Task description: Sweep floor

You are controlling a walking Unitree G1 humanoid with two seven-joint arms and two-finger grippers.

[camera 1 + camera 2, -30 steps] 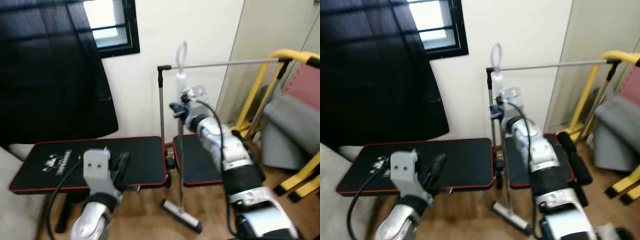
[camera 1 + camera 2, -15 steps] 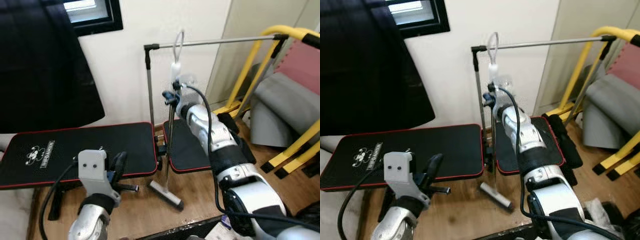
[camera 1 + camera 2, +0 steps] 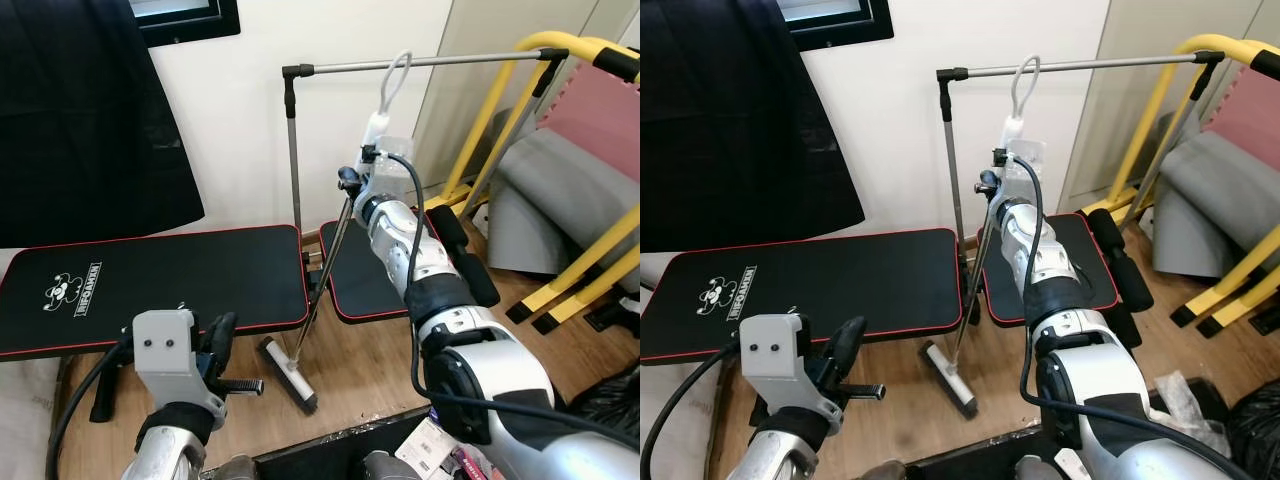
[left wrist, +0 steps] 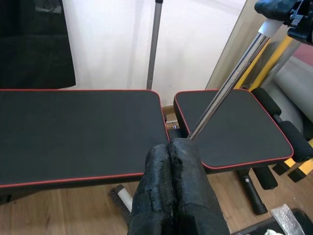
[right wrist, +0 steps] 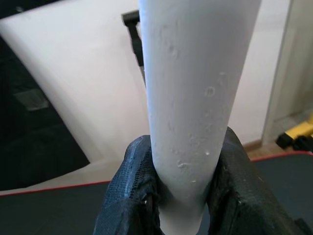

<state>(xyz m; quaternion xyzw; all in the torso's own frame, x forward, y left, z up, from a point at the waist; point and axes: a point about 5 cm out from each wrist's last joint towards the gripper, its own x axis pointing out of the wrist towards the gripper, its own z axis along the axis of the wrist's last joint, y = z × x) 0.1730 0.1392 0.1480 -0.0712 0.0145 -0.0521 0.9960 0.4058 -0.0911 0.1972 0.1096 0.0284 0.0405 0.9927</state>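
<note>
The broom leans with its brush head (image 3: 288,375) on the wood floor in front of the black bench, and its metal shaft (image 3: 325,270) slants up to the right. My right gripper (image 3: 350,182) is shut on the lower part of the broom's white handle with the loop (image 3: 385,100). In the right wrist view both black fingers (image 5: 128,196) squeeze the white handle (image 5: 195,88). My left gripper (image 3: 215,345) is held low at the front left, apart from the broom. Its fingertips (image 4: 171,196) are pressed together on nothing.
A black bench with red trim (image 3: 150,285) and a second pad (image 3: 355,275) stand against the white wall. A metal clothes rail (image 3: 420,64) runs above. A yellow frame (image 3: 560,300), grey cushions (image 3: 560,210) and a black bag (image 3: 610,400) crowd the right. A dark curtain (image 3: 80,120) hangs at left.
The view has swung and dipped. The brush head has slid left across the floor, from under the gap between the pads to in front of the long bench, and the shaft now leans.
</note>
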